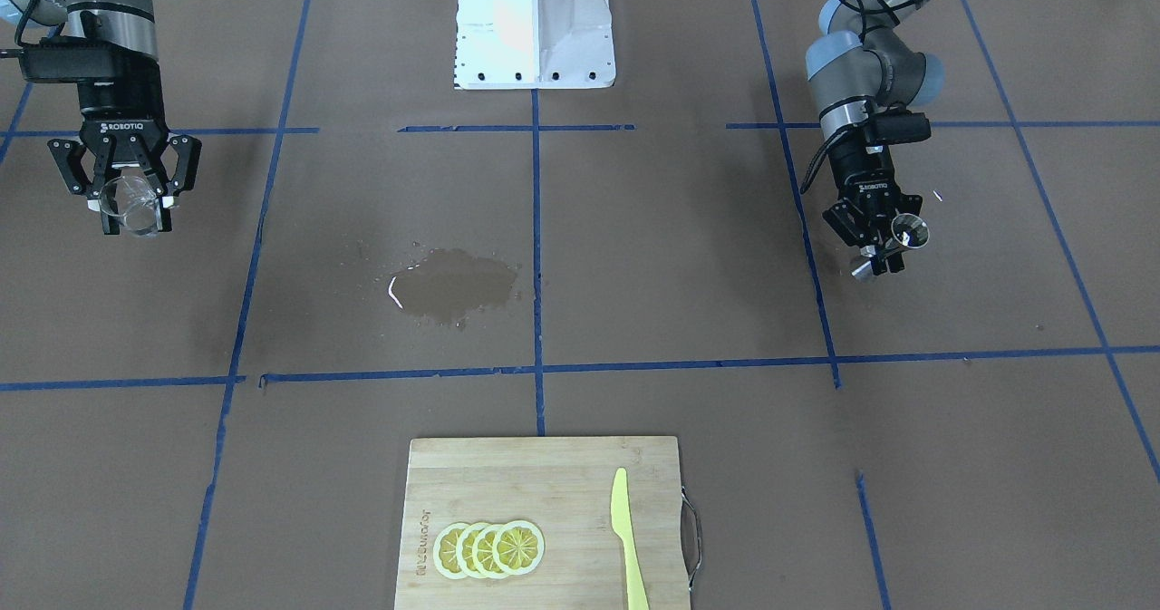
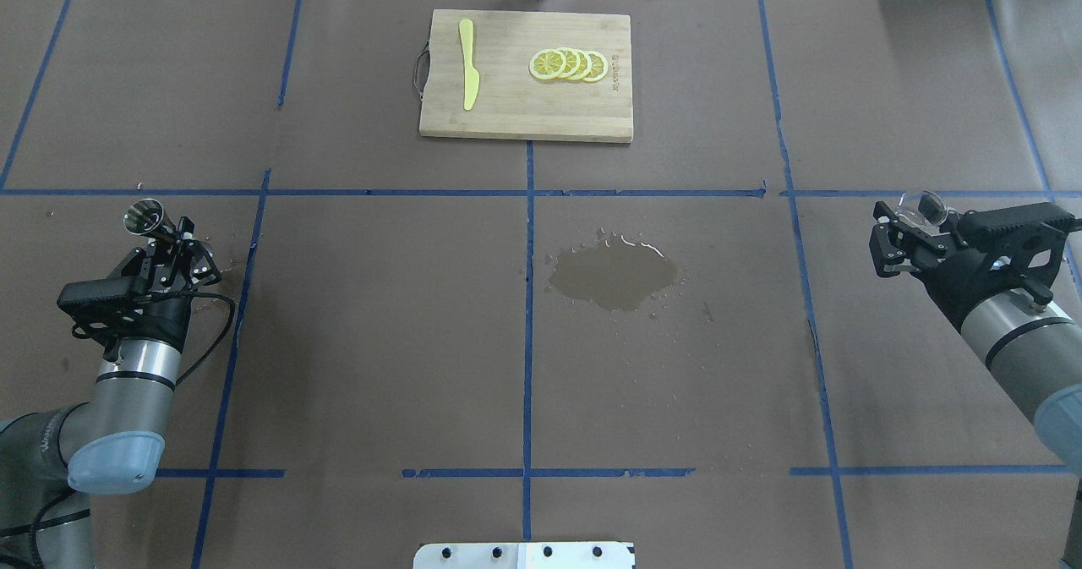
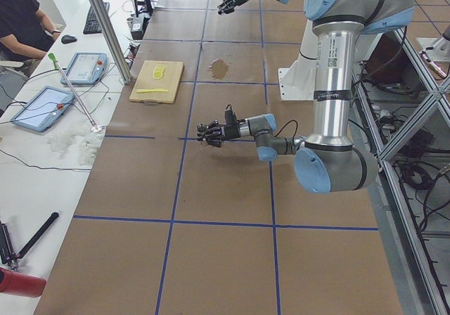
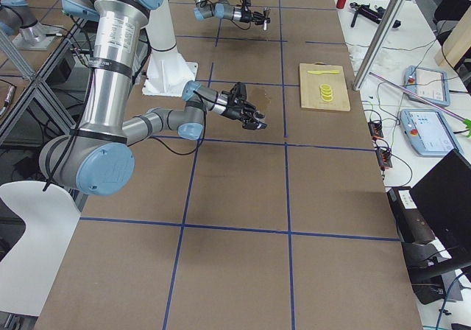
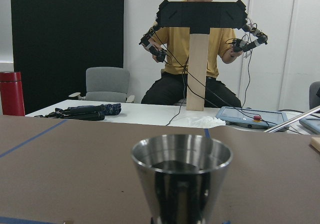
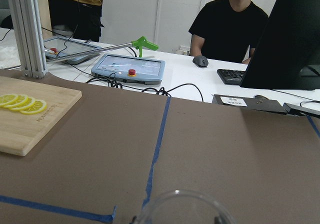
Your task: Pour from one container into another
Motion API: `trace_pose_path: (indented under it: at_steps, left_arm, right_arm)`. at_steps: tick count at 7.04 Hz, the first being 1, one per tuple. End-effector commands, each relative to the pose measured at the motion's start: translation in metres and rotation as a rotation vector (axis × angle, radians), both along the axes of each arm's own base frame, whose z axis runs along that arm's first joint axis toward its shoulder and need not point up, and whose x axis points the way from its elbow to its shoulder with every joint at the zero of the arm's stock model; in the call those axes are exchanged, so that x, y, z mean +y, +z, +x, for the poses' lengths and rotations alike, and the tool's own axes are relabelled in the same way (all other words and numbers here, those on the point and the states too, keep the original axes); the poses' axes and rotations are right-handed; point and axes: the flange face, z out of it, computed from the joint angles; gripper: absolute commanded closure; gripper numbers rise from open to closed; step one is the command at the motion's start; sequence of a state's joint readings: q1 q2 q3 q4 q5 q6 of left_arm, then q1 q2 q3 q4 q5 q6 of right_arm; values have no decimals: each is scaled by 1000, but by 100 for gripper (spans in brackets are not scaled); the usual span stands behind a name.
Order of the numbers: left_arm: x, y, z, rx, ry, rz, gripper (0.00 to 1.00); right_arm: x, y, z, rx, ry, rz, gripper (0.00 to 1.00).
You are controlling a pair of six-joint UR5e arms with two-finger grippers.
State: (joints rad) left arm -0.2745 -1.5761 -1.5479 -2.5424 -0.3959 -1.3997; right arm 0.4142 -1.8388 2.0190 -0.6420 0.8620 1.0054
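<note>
The clear glass tumbler (image 1: pixel 131 204) (small, round-bellied) is held upright above the table (image 1: pixel 634 229) at the robot's right; the shiny hourglass-shaped steel jigger (image 1: pixel 909 229), mouth up, at its left.

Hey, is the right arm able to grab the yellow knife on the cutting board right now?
Probably not: the right tool is shut on the glass tumbler, so nothing is free to grip. Otherwise nothing tall stands between it and the yellow knife.

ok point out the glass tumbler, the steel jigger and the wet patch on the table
glass tumbler (image 1: pixel 132 204): front-facing view, its clear side wall.
steel jigger (image 5: pixel 181 181): left wrist view, upper cone's outer wall.
wet patch (image 2: pixel 613 277): overhead view, middle of the dark stain.
</note>
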Motion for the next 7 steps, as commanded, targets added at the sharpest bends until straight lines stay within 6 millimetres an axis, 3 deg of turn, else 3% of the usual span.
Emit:
trace_pose_path:
  at_steps: [1,2,5,7]
  left_arm:
    - [6,1,9,-34,12,-5,100]
    - [9,-4,13,-24,22,-4,100]
    - [12,-6,18,-17,38,-9,63]
    - [12,-6,19,-16,46,-14,49]
  right_arm:
    - [0,0,0,1,-1,-1,100]
    - [0,1,-1,2,-1,-2,100]
    - [1,1,-1,2,-4,-2,100]
    - [1,1,-1,2,-3,-2,100]
